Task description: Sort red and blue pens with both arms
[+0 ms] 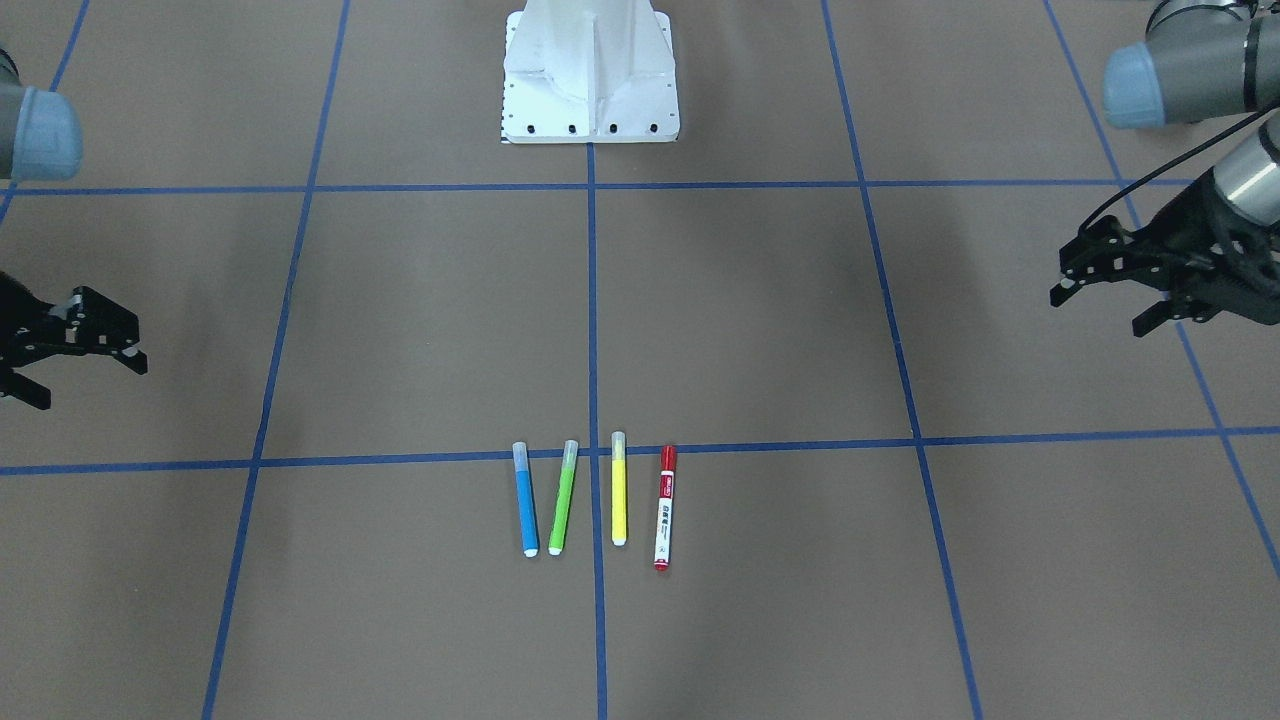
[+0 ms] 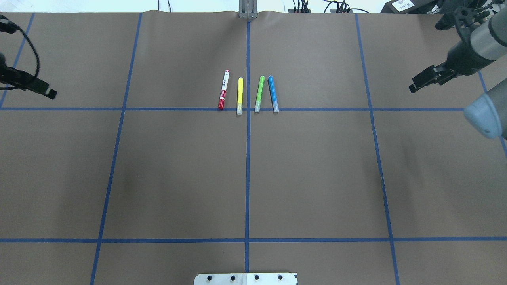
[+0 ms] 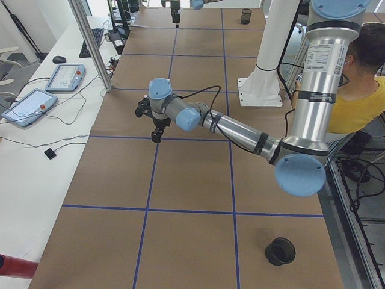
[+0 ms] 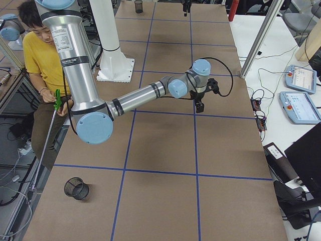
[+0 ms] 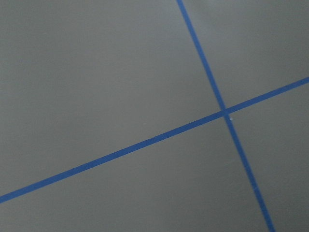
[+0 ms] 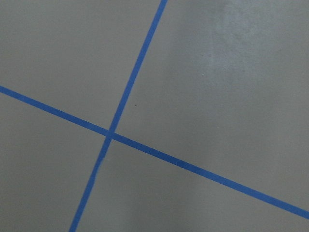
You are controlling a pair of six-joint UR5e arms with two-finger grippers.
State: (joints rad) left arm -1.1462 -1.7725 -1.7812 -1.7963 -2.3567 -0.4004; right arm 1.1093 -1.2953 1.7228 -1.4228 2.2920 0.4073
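Seen from overhead, four markers lie in a row at 12 o'clock from the centre of the desk (image 2: pixel 178 178), with their caps at a blue tape line (image 2: pixel 178 109). The red pen (image 2: pixel 223 90) is at the 9 o'clock end and the blue pen (image 2: pixel 273 94) at the 3 o'clock end. The yellow marker (image 2: pixel 239 95) and green marker (image 2: pixel 259 94) lie between them (none touching). The left end effector (image 1: pixel 1100 310) and right end effector (image 1: pixel 88 380) hover well apart at the desk's sides, jaws spread and empty. A black mesh cup (image 3: pixel 280 250) stands near the right arm's base.
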